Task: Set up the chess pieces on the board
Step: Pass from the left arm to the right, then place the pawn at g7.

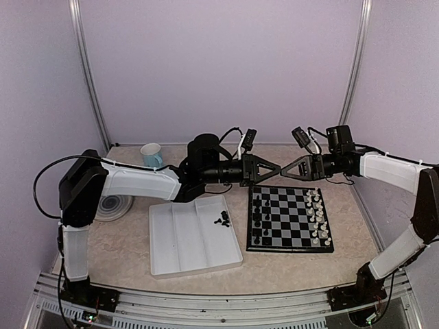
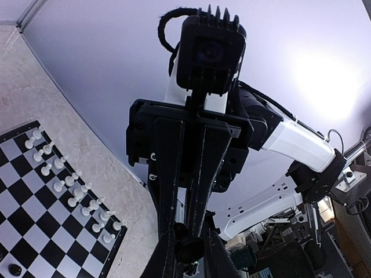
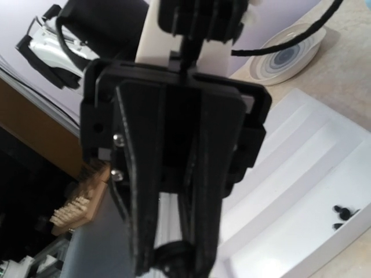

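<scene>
Piece, small, round-topped and black, hangs in the air where the two claws meet tip to tip. That spot is above the board's far edge, at 12 o'clock from its centre. Left claw has its fingers pressed together on it, and its long axis runs from 9 to 3 o'clock. Right claw faces it along the same line from 3 o'clock. Its fingers are drawn in to the same point and, as far as the wrist views show, pinch the piece too. Which claw bears the weight cannot be told; it reads as a hand-over. How the piece itself is turned is too small to make out.

Black men stand along the board's 9 o'clock side, white men along its 3 o'clock side. So the piece's home likely lies below the claws and toward 7 o'clock, nearer the left arm. More black ones lie loose in the tray, at 9 o'clock from the board. One claw probably has to let go before the other can swing down.
</scene>
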